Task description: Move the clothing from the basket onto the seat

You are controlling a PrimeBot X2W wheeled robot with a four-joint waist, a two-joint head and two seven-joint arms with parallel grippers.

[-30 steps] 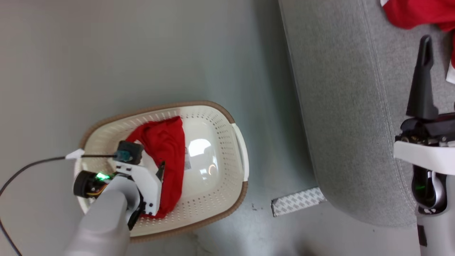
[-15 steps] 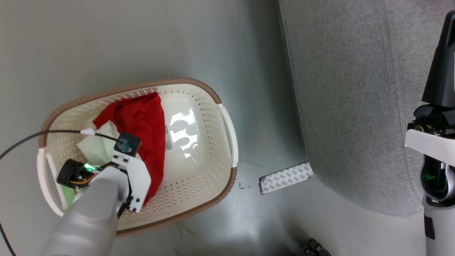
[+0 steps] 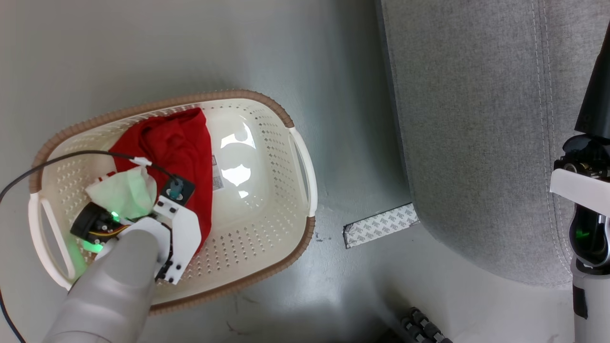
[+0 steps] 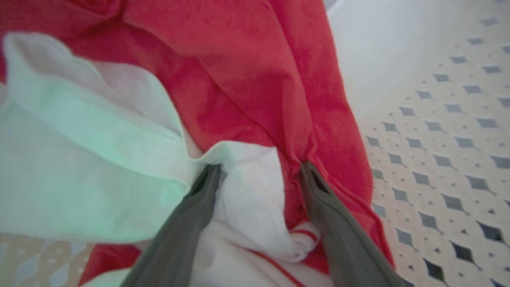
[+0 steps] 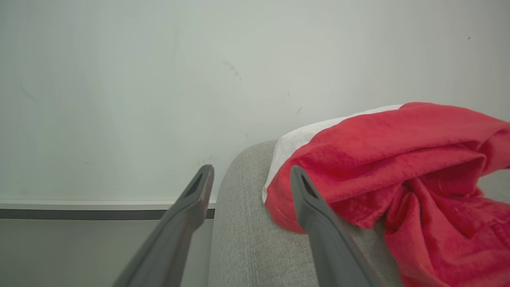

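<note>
Down in the basket (image 3: 257, 247), left gripper (image 4: 258, 166) gapes astride the clothing (image 4: 247, 79); well away, right gripper (image 5: 251, 169) gapes empty.

Glossy plastic basket (image 3: 267, 224); fleecy cloth clothing (image 3: 176, 143); matt fabric seat (image 3: 467, 143).

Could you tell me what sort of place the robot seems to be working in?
Probably a living-room-style indoor space, perhaps a mock-up: a grey fabric sofa, a laundry basket holding red clothing on a smooth floor, and a pale wall.
</note>
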